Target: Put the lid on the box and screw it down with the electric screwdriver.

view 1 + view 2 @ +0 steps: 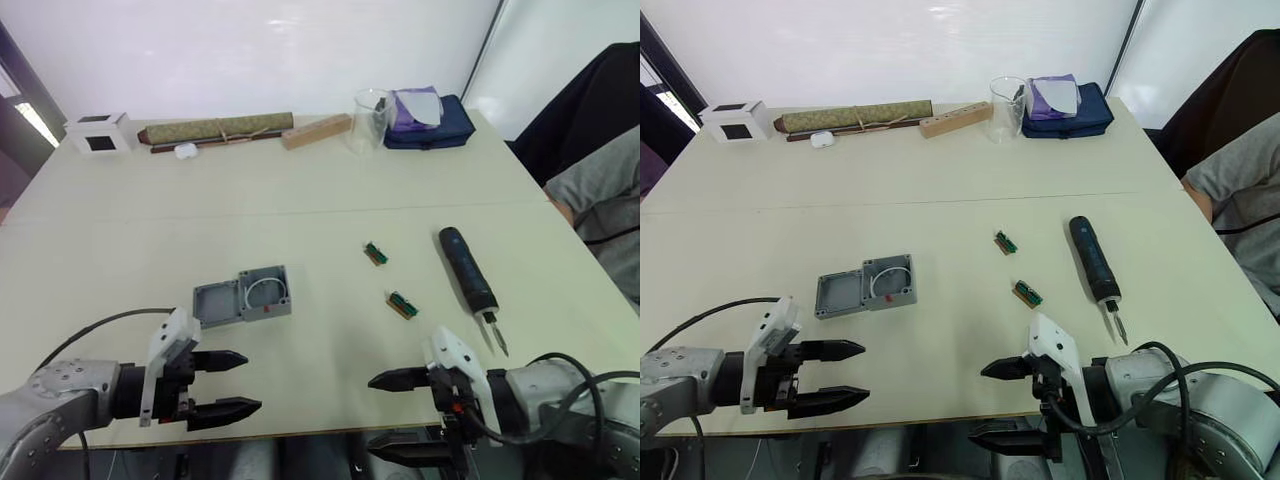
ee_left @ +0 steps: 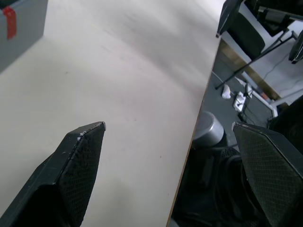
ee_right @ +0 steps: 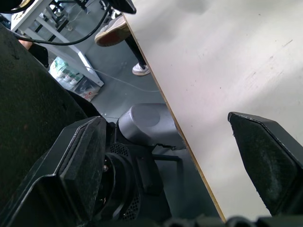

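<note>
On the left, the left gripper (image 1: 232, 383) hovers at the near edge of the worktop (image 1: 330, 180) with its two black fingers apart and nothing between them. A little further in from it, the lid (image 1: 217, 303) lies with its recess facing up, touching the left side of the box (image 1: 265, 291), which is open and shows a white ring inside and a red mark on its near wall. The lid must be turned over before it can sit on the box, so I think a first risk is here: it is thin and flat on the worktop, and fingers that come too steep may only push it, and the box with it. Toward the middle, two small green parts (image 1: 375, 253) (image 1: 402, 305) lie between the box and the electric screwdriver (image 1: 467, 268), and an arm that sweeps across could knock them. The screwdriver lies well apart from the box on the right, its metal bit pointing to the near edge; being round, it may roll if it is touched from one side. The right gripper (image 1: 400, 410) is at the near edge too, near the bit, fingers apart and empty, the lower finger out past the worktop edge but higher than the worktop. At the far right a person's sleeve (image 1: 605, 200) is close to the worktop.
</note>
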